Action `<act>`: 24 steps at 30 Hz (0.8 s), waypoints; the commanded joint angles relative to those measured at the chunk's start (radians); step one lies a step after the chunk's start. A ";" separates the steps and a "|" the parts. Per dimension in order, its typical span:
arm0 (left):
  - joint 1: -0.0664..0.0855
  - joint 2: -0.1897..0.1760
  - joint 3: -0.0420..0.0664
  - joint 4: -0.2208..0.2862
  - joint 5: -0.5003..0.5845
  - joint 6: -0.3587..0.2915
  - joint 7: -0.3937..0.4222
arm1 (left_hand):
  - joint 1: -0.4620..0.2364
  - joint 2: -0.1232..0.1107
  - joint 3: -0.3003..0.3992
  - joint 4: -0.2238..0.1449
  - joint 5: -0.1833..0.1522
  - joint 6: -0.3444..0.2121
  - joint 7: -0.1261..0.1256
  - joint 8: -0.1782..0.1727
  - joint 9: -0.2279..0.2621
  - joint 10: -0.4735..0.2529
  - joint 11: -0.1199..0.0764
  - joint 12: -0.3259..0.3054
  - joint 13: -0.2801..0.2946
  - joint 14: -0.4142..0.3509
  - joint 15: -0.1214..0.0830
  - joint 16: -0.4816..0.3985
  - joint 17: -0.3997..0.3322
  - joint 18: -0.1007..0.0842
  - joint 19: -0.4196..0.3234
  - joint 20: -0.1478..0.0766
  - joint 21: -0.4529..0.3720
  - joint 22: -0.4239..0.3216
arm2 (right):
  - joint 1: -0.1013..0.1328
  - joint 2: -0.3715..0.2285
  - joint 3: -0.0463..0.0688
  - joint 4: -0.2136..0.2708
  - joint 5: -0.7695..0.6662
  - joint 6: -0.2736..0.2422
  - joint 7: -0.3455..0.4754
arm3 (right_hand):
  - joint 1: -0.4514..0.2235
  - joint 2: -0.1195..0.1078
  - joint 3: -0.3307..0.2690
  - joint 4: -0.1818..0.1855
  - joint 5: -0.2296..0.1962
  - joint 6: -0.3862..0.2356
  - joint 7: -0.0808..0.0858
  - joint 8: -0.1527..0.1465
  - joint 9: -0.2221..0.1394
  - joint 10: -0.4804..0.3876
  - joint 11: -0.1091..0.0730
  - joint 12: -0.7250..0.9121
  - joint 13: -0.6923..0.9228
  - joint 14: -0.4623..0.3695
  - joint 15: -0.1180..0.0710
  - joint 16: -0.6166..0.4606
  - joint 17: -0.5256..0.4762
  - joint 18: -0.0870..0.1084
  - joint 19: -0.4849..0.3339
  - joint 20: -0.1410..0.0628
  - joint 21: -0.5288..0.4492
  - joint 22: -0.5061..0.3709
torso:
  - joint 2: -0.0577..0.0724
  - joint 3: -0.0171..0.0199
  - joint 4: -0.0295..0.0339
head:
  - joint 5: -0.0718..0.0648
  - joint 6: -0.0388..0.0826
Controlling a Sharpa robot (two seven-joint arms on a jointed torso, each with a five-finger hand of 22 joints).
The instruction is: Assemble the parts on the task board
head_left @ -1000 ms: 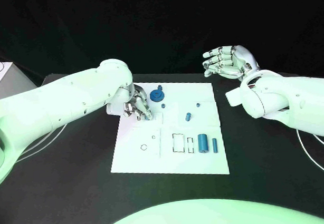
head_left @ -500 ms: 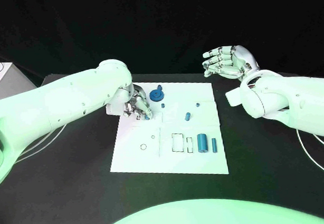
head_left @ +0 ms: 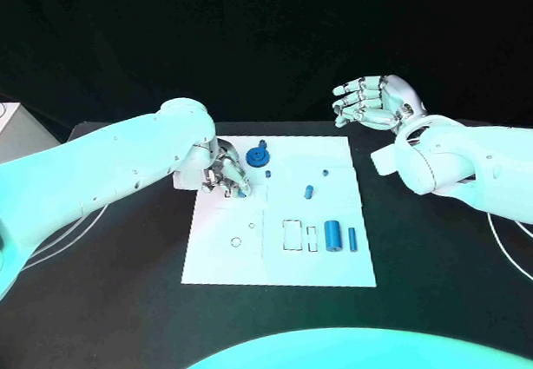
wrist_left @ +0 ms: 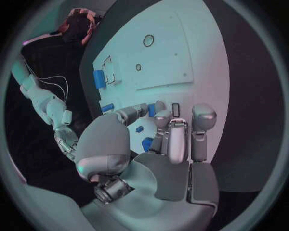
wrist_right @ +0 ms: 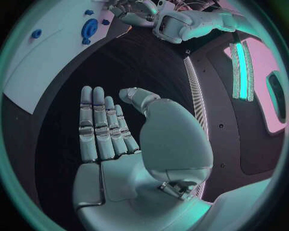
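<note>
The task board (head_left: 300,251) lay in the middle of the black table (head_left: 126,301), and everything else is placed from it. On its far edge sat a round blue gear-like part (head_left: 257,157). Near its centre lay a small blue peg (head_left: 309,192), and toward its near right side a larger blue cylinder (head_left: 334,235) beside a thin blue pin (head_left: 351,238). The left hand (head_left: 226,177) hung over the board's far left corner, fingers (wrist_left: 170,130) curled above the white surface around a small blue part (wrist_left: 151,110); whether it actually gripped it could not be told. The right hand (head_left: 373,103) hovered beyond the board's far right corner, off the plate, fingers apart and holding nothing.
</note>
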 commanded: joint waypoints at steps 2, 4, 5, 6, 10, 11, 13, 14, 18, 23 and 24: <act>-0.002 -0.009 -0.002 0.007 -0.019 -0.001 -0.008 | -0.005 -0.015 -0.070 0.034 -0.005 0.006 0.004 -0.010 0.003 -0.007 0.005 -0.001 0.002 0.049 0.008 -0.006 0.116 0.000 -0.003 0.006 -0.009 -0.004 | -0.001 0.000 0.000 0.001 -0.005 0.018 0.007 | -0.003 0.008 0.001 -0.005 0.003 -0.009 0.049 -0.002 -0.001 -0.005 0.007 -0.006 -0.002 -0.002 0.007 -0.006 -0.002 0.002 -0.004 0.003 -0.005 -0.002 | -0.001 -0.0009 0.0002 | 0.002 0.000; -0.002 -0.013 -0.001 0.013 -0.019 -0.001 -0.008 | -0.001 -0.019 -0.111 0.052 -0.005 0.007 0.005 -0.014 0.006 -0.009 0.006 -0.002 0.003 0.049 0.010 -0.006 0.117 0.000 -0.004 0.008 -0.011 -0.007 | -0.001 0.000 0.000 0.000 -0.005 0.018 0.008 | -0.004 0.009 0.001 -0.006 0.003 -0.010 0.049 -0.002 -0.002 -0.006 0.007 -0.006 -0.002 -0.003 0.008 -0.008 -0.003 0.002 -0.005 0.003 -0.006 -0.004 | -0.002 -0.0012 0.0003 | 0.002 0.000; -0.001 -0.016 0.001 0.018 -0.020 -0.002 -0.008 | 0.005 -0.023 -0.159 0.074 -0.006 0.007 0.006 -0.018 0.009 -0.010 0.007 -0.002 0.004 0.049 0.011 -0.006 0.117 0.001 -0.004 0.008 -0.012 -0.007 | -0.002 0.000 0.000 0.000 -0.005 0.018 0.008 | -0.004 0.009 0.001 -0.006 0.003 -0.010 0.050 -0.002 -0.002 -0.006 0.007 -0.006 -0.001 -0.004 0.008 -0.009 -0.003 0.002 -0.006 0.004 -0.007 -0.004 | -0.001 -0.0012 0.0007 | 0.002 0.000; -0.001 -0.021 0.003 0.024 -0.022 -0.004 -0.008 | 0.011 -0.025 -0.183 0.086 -0.007 0.007 0.006 -0.020 0.011 -0.010 0.008 -0.002 0.005 0.049 0.011 -0.007 0.116 0.001 -0.003 0.008 -0.013 -0.007 | -0.002 0.000 0.000 -0.002 -0.005 0.018 0.008 | -0.004 0.009 0.001 -0.006 0.003 -0.010 0.050 -0.002 -0.002 -0.006 0.007 -0.006 -0.001 -0.004 0.008 -0.009 -0.003 0.002 -0.006 0.004 -0.007 -0.004 | -0.002 -0.0016 0.0011 | 0.002 0.000; -0.001 -0.037 0.012 0.045 -0.029 -0.011 -0.008 | 0.031 -0.030 -0.258 0.129 -0.010 0.009 0.005 -0.025 0.017 -0.009 0.006 -0.002 0.008 0.049 0.010 -0.006 0.117 0.001 -0.001 0.007 -0.014 -0.007 | -0.003 0.000 0.000 -0.005 -0.005 0.018 0.008 | -0.004 0.009 0.001 -0.007 0.003 -0.011 0.050 -0.002 -0.002 -0.007 0.008 -0.007 -0.001 -0.005 0.009 -0.010 -0.004 0.001 -0.007 0.004 -0.008 -0.005 | -0.003 -0.0016 0.0008 | 0.003 0.000; -0.001 -0.041 0.015 0.050 -0.031 -0.012 -0.008 | 0.037 -0.030 -0.272 0.140 -0.013 0.009 0.004 -0.026 0.018 -0.009 0.006 -0.002 0.009 0.049 0.010 -0.007 0.117 0.001 -0.002 0.007 -0.015 -0.008 | -0.003 0.000 0.000 -0.006 -0.005 0.018 0.008 | -0.004 0.009 0.001 -0.007 0.003 -0.011 0.050 -0.002 -0.002 -0.007 0.008 -0.007 -0.001 -0.005 0.009 -0.010 -0.004 0.001 -0.007 0.004 -0.008 -0.005 | -0.003 -0.0015 0.0005 | 0.003 0.000; -0.001 -0.048 0.023 0.060 -0.034 -0.014 -0.008 | 0.047 -0.030 -0.296 0.160 -0.024 0.010 0.003 -0.028 0.020 -0.008 0.005 -0.001 0.011 0.049 0.009 -0.007 0.117 0.001 -0.001 0.007 -0.015 -0.007 | -0.004 0.000 0.000 -0.007 -0.005 0.018 0.008 | -0.005 0.009 0.001 -0.007 0.003 -0.011 0.050 -0.003 -0.002 -0.007 0.008 -0.007 -0.001 -0.006 0.009 -0.012 -0.004 0.001 -0.008 0.004 -0.009 -0.006 | -0.003 -0.0015 0.0004 | 0.003 0.000; -0.001 -0.052 0.026 0.065 -0.036 -0.015 -0.008 | 0.053 -0.030 -0.306 0.169 -0.031 0.010 0.003 -0.029 0.021 -0.008 0.005 -0.002 0.011 0.049 0.009 -0.007 0.117 0.001 0.000 0.006 -0.015 -0.007 | -0.004 0.000 0.000 -0.008 -0.005 0.018 0.008 | -0.005 0.009 0.001 -0.007 0.003 -0.012 0.050 -0.003 -0.002 -0.007 0.008 -0.007 -0.001 -0.007 0.010 -0.012 -0.005 0.001 -0.009 0.005 -0.009 -0.007 | -0.002 -0.0013 0.0002 | 0.004 0.000; -0.001 -0.068 0.041 0.090 -0.041 -0.017 -0.008 | 0.085 -0.017 -0.365 0.207 -0.116 0.011 0.002 -0.032 0.028 -0.007 0.004 -0.002 0.014 0.049 0.008 -0.007 0.116 0.001 0.000 0.006 -0.016 -0.007 | -0.006 -0.001 0.000 -0.011 -0.005 0.018 0.008 | -0.007 0.010 0.001 -0.007 0.004 -0.012 0.051 -0.003 -0.003 -0.008 0.009 -0.007 -0.001 -0.009 0.011 -0.014 -0.006 0.001 -0.011 0.005 -0.011 -0.009 | -0.002 -0.0012 0.0002 | 0.006 0.000; 0.000 -0.095 0.064 0.124 -0.045 -0.017 -0.008 | 0.085 -0.007 -0.401 0.209 -0.159 0.011 0.002 -0.035 0.031 -0.009 0.004 -0.004 0.012 0.048 0.008 -0.009 0.114 0.002 -0.002 0.006 -0.019 -0.011 | -0.008 -0.001 0.000 -0.013 -0.005 0.019 0.009 | -0.008 0.011 0.001 -0.008 0.004 -0.013 0.052 -0.002 -0.003 -0.010 0.010 -0.008 -0.001 -0.011 0.012 -0.017 -0.007 0.000 -0.014 0.006 -0.014 -0.012 | -0.002 -0.0015 -0.0003 | 0.007 0.000; 0.000 -0.102 0.068 0.132 -0.043 -0.017 -0.008 | 0.085 -0.006 -0.403 0.209 -0.160 0.011 0.002 -0.035 0.031 -0.012 0.004 -0.006 0.008 0.046 0.008 -0.011 0.109 0.003 -0.005 0.006 -0.022 -0.016 | -0.008 -0.002 0.000 -0.013 -0.005 0.019 0.010 | -0.008 0.011 0.001 -0.008 0.004 -0.014 0.052 -0.003 -0.003 -0.011 0.010 -0.008 -0.001 -0.011 0.012 -0.017 -0.007 0.000 -0.014 0.007 -0.014 -0.012 | -0.001 -0.0014 -0.0003 | 0.007 0.000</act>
